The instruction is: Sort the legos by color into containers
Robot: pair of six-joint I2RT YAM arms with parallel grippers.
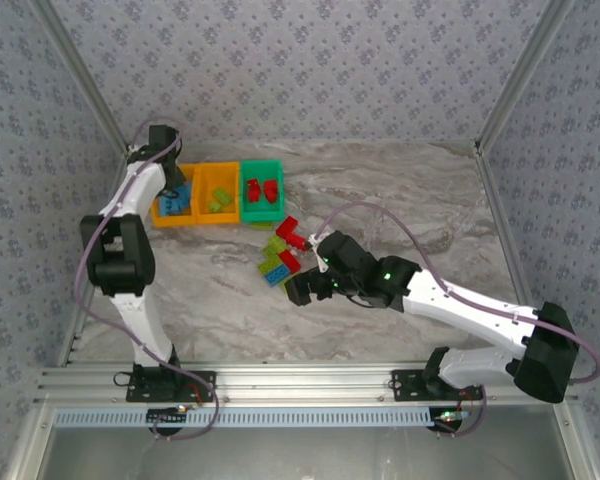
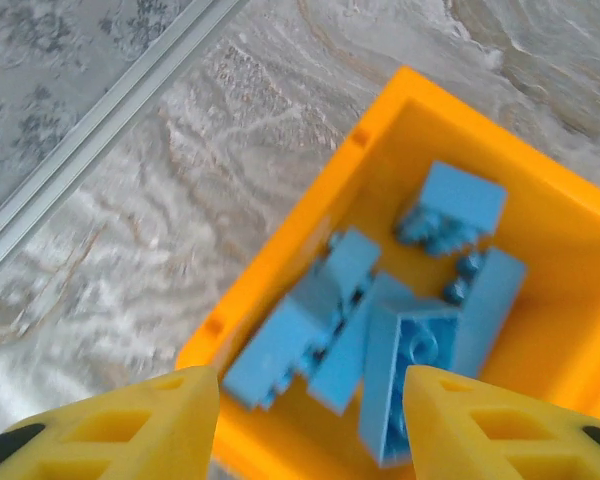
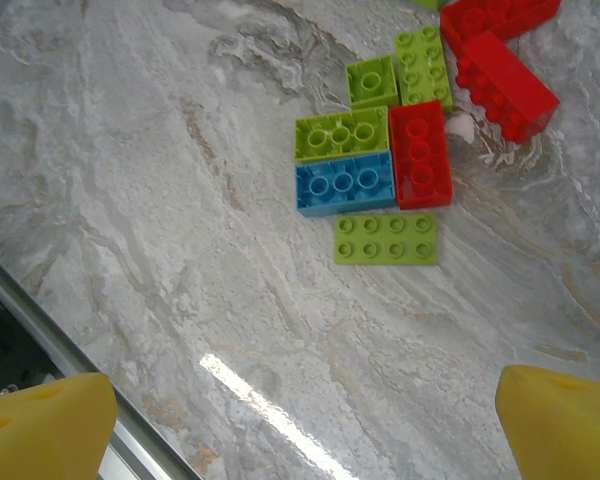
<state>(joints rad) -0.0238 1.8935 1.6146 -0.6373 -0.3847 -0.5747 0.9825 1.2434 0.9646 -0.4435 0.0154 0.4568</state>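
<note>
One blue brick [image 3: 345,185] loose, just ahead of the right gripper [image 3: 300,420]

Its fingers [image 3: 40,425] hang spread and empty; the loose legos [image 1: 280,258] lie beyond the tips, the blue brick's long axis running along the line between the fingers, so a wrist turn seems needed. Farther back, the left gripper [image 2: 305,400], likewise spread and empty, hovers over the left orange bin [image 2: 280,250] of blue legos [image 2: 400,310], well apart from the pile.
</note>
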